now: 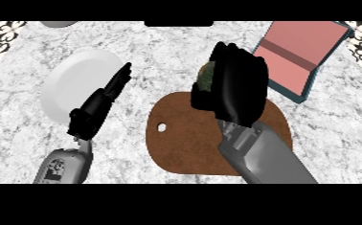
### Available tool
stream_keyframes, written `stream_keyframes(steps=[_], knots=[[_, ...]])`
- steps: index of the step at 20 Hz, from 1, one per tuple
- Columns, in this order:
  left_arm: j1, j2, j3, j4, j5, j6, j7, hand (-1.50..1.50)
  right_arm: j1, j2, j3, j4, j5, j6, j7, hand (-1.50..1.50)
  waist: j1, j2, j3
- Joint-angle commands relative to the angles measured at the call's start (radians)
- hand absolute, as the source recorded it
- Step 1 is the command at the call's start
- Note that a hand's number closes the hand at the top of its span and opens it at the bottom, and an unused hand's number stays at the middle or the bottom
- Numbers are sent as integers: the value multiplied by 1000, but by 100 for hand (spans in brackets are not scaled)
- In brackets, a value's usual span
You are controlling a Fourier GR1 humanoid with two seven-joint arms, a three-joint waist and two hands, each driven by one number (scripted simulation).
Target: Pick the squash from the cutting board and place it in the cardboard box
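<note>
Two robot hands: right robot hand [233, 87] over the far edge of the board; left robot hand [99, 106] resting at the view's left, fingers straight and relaxed, holding nothing.
Right robot hand, state: black fingers curled down round the dark green, mottled squash [208, 76], which shows only as a sliver at the hand's left side.
Squash, position: inside that grasp, at the far rim of the brown oval wooden cutting board [184, 138]; whether it touches the board cannot be told.
Squash, long axis: hidden by the fingers; cannot be told.
Key relation: the cardboard box [300, 56], a shallow open tray with pink floor and teal walls, lies to the right of and beyond the holding hand, near it, on the same side as the right arm.
Nearer hand: the right one, by judgement; the left is well apart from the box.
Table: white-grey marbled table [141, 47].
Other items: round white plate [74, 80] just behind the left hand.
Obstructions: none seen between hand and box; the near teal wall must be cleared, likely by lifting first.
</note>
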Motion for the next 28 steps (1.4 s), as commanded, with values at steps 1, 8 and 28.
stream_keyframes(steps=[1,8,28], knots=[[-12,-6,10,24,1,2,-12,0,-177,17,-63,-53,-3,112,142,150,7,2,-1],[10,13,15,-42,12,-19,5,0,-170,18,-110,-185,58,202,201,150,2,-2,0],[-24,-27,3,4,-18,-9,0,0,-367,-173,-609,278,14,-70,-163,150,15,9,0]])
